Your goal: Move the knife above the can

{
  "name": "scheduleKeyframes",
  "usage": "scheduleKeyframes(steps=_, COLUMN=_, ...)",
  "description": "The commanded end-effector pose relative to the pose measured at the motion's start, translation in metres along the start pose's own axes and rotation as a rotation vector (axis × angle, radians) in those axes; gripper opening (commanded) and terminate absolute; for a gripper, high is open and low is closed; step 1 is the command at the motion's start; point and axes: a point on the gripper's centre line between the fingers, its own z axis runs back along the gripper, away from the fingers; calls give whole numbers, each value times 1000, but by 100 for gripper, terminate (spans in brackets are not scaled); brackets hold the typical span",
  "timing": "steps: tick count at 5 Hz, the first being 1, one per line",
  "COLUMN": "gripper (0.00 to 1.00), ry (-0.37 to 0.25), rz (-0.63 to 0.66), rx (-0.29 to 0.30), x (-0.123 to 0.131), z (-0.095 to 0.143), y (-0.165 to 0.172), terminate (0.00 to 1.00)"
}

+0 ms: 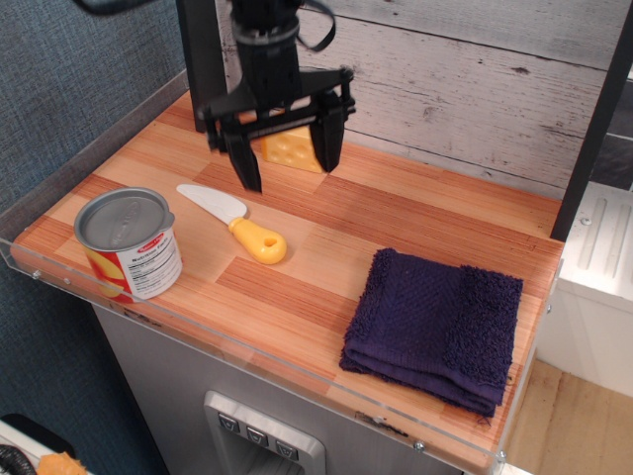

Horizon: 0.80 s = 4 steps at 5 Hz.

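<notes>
The knife (234, 224), with a white rounded blade and a chunky yellow handle with a hole at its end, lies flat on the wooden table (415, 213), just right of and behind the can. The can (129, 243), with a grey ridged lid and a red, yellow and white label, stands upright at the front left corner. My gripper (289, 163) is open and empty, raised above the table behind the knife, with its black fingers (327, 143) spread wide in front of the cheese wedge.
A yellow cheese wedge (290, 148) sits at the back, partly behind my fingers. A folded dark purple towel (435, 327) lies at the front right. A clear plastic rim (247, 346) runs along the table's front and right edges. A wooden plank wall stands behind.
</notes>
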Motion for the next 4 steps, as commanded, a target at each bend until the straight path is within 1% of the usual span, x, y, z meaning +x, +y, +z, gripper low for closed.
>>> scheduleKeyframes(steps=1, gripper=100, ry=-55, rz=-400, rx=-34, x=33, z=35, y=1, terminate=0)
scheduleKeyframes(steps=2, gripper=100, ry=-51, rz=-650, rx=-50, x=49, z=35, y=0, terminate=0)
scheduleKeyframes(steps=3, gripper=100, ry=-52, rz=-766, rx=-92, x=63, z=34, y=-2, terminate=0)
scheduleKeyframes(steps=4, gripper=100, ry=-52, rz=-766, rx=-92, x=63, z=34, y=-2, terminate=0)
